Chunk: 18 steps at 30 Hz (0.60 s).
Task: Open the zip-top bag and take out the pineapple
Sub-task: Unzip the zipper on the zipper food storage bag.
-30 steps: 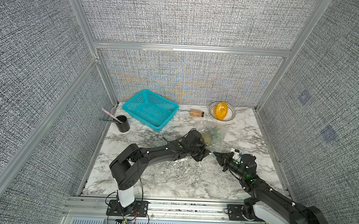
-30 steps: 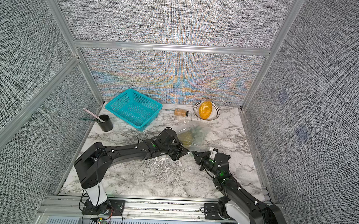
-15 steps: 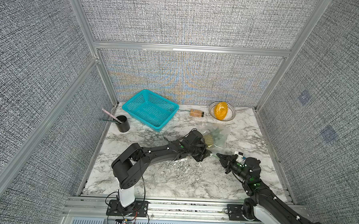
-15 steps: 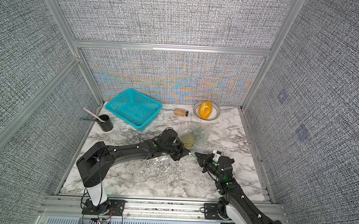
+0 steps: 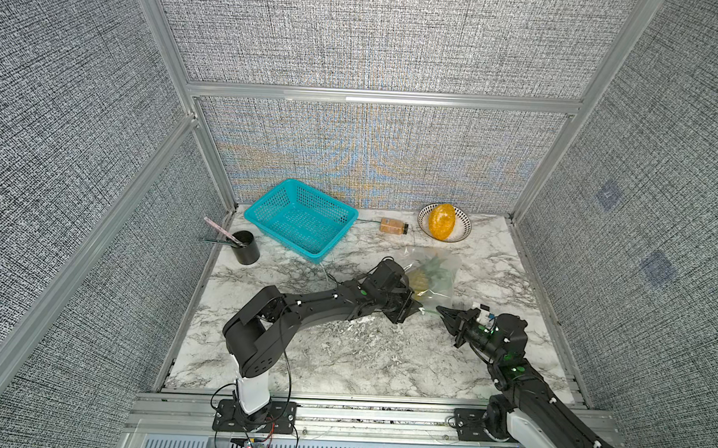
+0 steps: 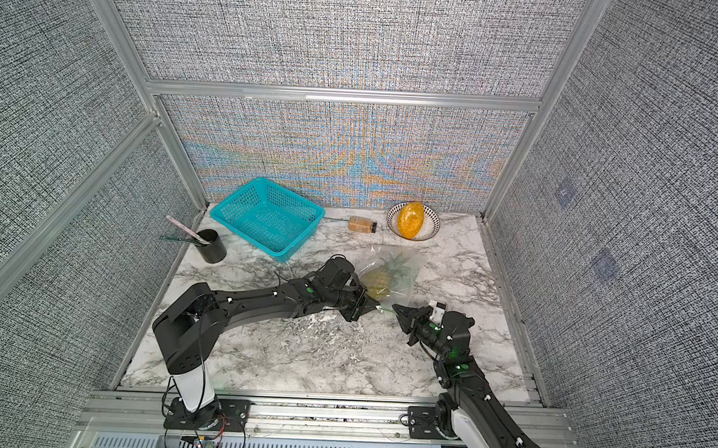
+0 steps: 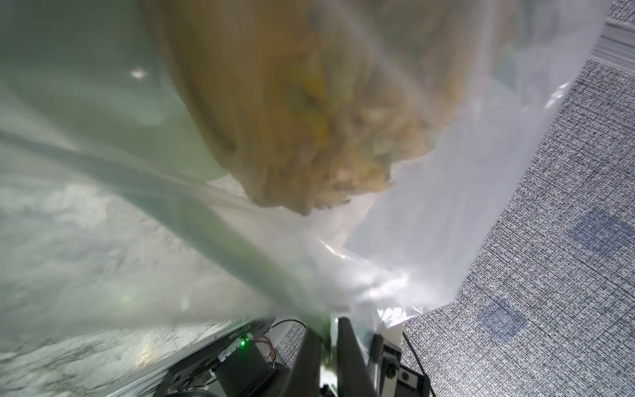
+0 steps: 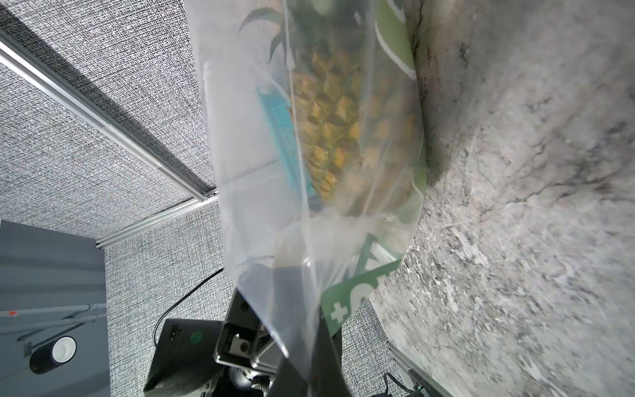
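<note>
We see the zip-top bag lying on the marble counter, right of centre and about midway between its near and far edges. The pineapple is inside the bag, with its yellow body toward the near side and its green crown pointing far.

In both top views our two arms meet at the bag's near edge. The left pincer is clenched on the bag: the left wrist view shows its dark fingers pinching the pale green zip strip between them. The right pincer sits just to the right and is also clenched on the bag. In the right wrist view the clear plastic runs down between its two fingers, with the scaly fruit beyond. We cannot tell whether the zip has parted.

Along the far edge stand a teal basket on the left, a small jar lying on its side, and a patterned bowl holding a smooth orange fruit. A black cup with sticks in it stands by the left wall.
</note>
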Available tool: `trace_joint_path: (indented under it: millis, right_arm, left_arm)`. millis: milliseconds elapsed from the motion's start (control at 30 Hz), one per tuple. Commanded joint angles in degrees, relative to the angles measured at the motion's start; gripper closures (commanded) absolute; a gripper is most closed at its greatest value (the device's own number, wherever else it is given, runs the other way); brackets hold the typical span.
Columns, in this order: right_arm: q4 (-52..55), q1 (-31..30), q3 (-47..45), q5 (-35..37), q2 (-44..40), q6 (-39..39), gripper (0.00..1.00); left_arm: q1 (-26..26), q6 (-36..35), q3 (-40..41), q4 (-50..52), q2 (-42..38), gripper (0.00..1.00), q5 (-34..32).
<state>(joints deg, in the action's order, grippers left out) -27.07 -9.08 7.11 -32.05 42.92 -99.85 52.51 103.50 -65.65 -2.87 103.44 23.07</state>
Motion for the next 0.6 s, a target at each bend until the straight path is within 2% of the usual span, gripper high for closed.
trace_joint_path:
  millis: [0,367,567]
  right_arm:
    - [-1.68,1.81,0.58,2.4,-0.73,-0.05,1.0]
    - [-1.49,4.49,0.66,0.44,-0.93,0.23,1.0]
    - [-0.45,6.48,0.54,-1.04,-1.51,0.8,1.0]
  left_arm:
    - [-1.23,-1.85,1.71,8.21,-1.12,0.9,-0.84]
    - [-4.12,-6.92,3.16,15.2,-4.22,0.91,-0.22]
    - [-6.77,-11.68,3.9,24.64,-8.69,0.92,-1.91]
